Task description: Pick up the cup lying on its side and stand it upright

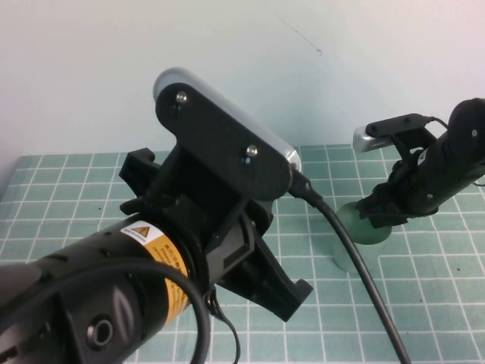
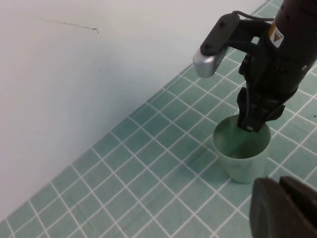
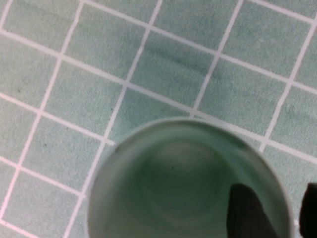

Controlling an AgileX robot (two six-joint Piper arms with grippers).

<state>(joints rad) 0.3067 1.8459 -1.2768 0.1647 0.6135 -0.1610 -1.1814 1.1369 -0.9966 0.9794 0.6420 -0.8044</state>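
Note:
The pale mint-green cup (image 1: pixel 369 240) stands upright, mouth up, on the green tiled mat (image 1: pixel 439 303) at the right. It also shows in the left wrist view (image 2: pixel 242 166) and from straight above in the right wrist view (image 3: pixel 163 173). My right gripper (image 1: pixel 377 214) points down at its rim (image 2: pixel 253 124). One finger (image 3: pixel 247 213) is inside the cup and the other is outside, with a small gap on each side of the wall, so the gripper (image 3: pixel 285 213) is open. My left gripper (image 2: pixel 280 198) is shut and empty, hanging above the mat near the cup.
The left arm and its camera mount (image 1: pixel 220 144) fill the near left of the high view, and a black cable (image 1: pixel 364 280) crosses in front of the cup. A plain pale wall (image 1: pixel 303 68) stands behind the mat's far edge.

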